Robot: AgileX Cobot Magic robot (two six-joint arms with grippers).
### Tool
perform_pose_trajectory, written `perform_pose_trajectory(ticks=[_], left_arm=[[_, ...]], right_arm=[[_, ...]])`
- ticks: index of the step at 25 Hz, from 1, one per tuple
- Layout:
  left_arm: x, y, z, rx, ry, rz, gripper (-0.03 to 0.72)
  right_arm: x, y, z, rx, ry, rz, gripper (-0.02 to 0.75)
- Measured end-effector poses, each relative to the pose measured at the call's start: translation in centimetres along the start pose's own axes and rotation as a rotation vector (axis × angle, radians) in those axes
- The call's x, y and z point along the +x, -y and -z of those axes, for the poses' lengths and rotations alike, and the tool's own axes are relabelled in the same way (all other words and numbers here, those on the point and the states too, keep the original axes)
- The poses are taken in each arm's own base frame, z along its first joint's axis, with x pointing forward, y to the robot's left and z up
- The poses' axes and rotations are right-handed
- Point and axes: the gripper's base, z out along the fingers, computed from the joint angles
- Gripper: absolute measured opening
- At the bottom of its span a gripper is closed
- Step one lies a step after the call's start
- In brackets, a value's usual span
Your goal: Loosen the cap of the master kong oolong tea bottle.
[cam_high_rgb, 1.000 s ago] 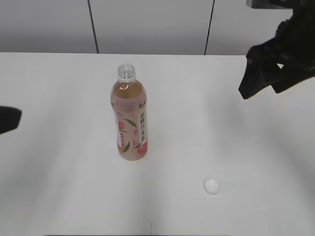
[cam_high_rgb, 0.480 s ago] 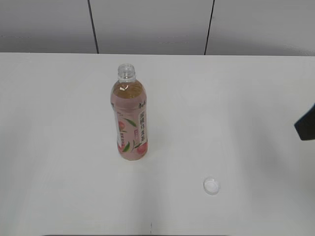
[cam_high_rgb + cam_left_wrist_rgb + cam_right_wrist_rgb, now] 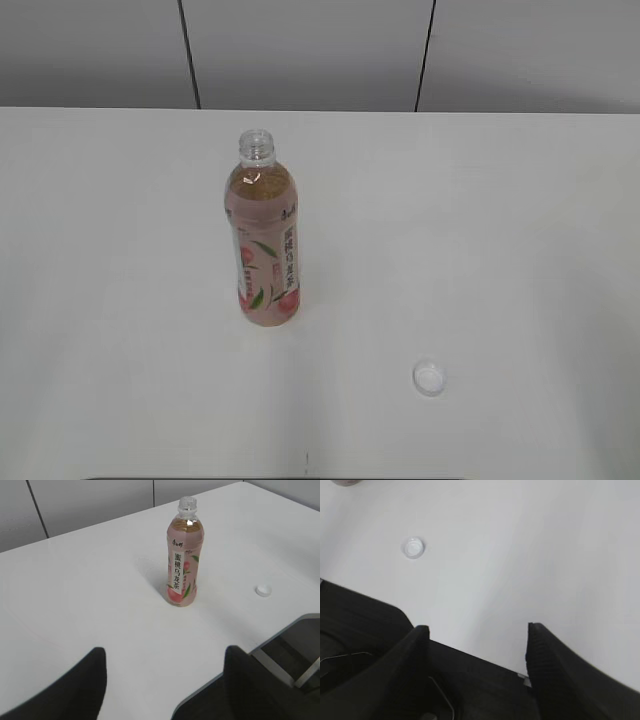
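The master kong oolong tea bottle [image 3: 265, 240] stands upright on the white table, its neck open with no cap on it; it also shows in the left wrist view [image 3: 184, 555]. The white cap [image 3: 430, 377] lies on the table to the bottle's front right, apart from it, and shows in the left wrist view [image 3: 263, 590] and the right wrist view [image 3: 414, 547]. My left gripper [image 3: 162, 652] is open and empty, far back from the bottle near the table's edge. My right gripper [image 3: 476, 629] is open and empty over the table's front edge. Neither gripper shows in the exterior view.
The white table [image 3: 500, 220] ends at a grey panelled wall [image 3: 300, 50] behind. Its front edge [image 3: 280, 630] and dark frame show in both wrist views.
The right arm has pulled back out of the exterior view to the right, and the left gripper's tip has left the left edge. The bottle and cap have not moved.
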Motion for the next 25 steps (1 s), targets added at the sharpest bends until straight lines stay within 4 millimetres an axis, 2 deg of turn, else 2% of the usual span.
perform_pose_trajectory(ticks=[2,7,12,25], left_arm=[[0.0,0.1,0.0,0.006,0.001,-0.016,0.449],[0.1,0.1,-0.1,0.013,-0.003,-0.035,0.449],[0.1,0.1,-0.1,0.015,-0.003,-0.038,0.440],[0.0,0.1,0.0,0.018,0.001,-0.037,0.428]], right_arm=[[1.7,0.0,0.4,0.038,0.044,0.021,0.458],[4.1,-0.1,3.2,0.105,0.232,0.016,0.457],[6.9,-0.1,4.3,0.160,0.325,-0.024,0.456],[7.3,0.0,4.6,0.175,0.353,-0.049,0.455]])
